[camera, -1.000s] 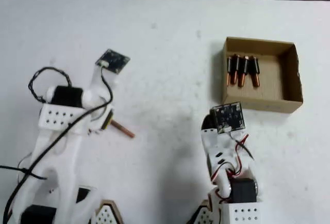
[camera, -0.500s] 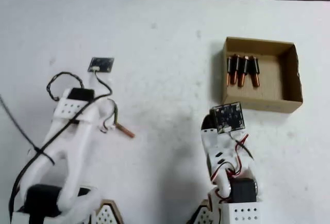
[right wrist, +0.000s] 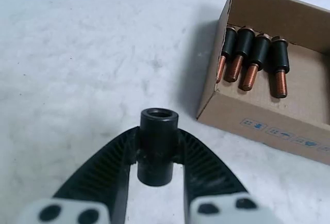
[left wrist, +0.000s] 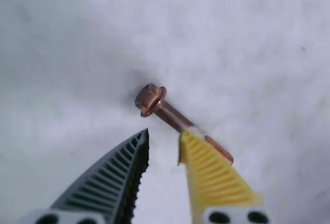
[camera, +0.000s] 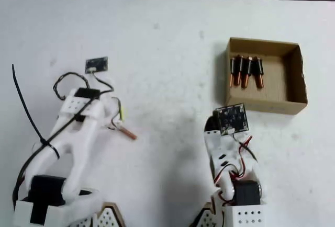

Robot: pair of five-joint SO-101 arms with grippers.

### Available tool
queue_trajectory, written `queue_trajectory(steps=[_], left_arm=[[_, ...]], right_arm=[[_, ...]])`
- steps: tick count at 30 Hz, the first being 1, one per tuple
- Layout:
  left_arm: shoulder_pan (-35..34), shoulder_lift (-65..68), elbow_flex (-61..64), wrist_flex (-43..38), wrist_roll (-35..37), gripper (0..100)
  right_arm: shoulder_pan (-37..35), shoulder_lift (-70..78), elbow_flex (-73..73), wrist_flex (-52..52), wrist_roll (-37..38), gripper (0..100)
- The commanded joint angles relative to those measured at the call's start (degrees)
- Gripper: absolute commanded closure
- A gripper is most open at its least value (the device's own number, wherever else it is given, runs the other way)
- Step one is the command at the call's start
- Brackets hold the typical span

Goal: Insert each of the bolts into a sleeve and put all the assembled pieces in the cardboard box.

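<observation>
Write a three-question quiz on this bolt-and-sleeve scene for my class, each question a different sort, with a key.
1. True or false: the cardboard box holds six assembled pieces.
2. The right gripper is shut on: A) a bolt; B) a black sleeve; C) nothing.
3. Fill in: the loose bolt lies on the ____, beside the open left gripper.
Key: 1 false, it holds four; 2 B; 3 table.
</observation>
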Motion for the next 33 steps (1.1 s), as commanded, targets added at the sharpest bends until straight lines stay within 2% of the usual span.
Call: queue_trajectory(steps=[1,10,22,29,31,33], left_arm=[[0.8,0.0,-0.2,-1.4,4.7,74],[0.8,0.1,0.4,-1.9,5.0,71],[0.4,0.1,8.6,-16.5,5.0,71],[0.4,0.2,9.5,-18.5,5.0,72],[0.4,0.2,9.5,-18.8,5.0,75],[0.4,0.2,9.4,-18.8,5.0,82]], right_arm=[[0.2,-0.5,-0.3,-1.4,-0.1,98.3],[0.2,-0.5,-0.3,-1.4,-0.1,98.3],[0.2,-0.5,-0.3,-1.4,-0.1,98.3],[0.2,-0.5,-0.3,-1.4,-0.1,98.3],[0.2,-0.5,-0.3,-1.3,-0.1,98.3],[0.2,-0.5,-0.3,-1.3,-0.1,98.3]])
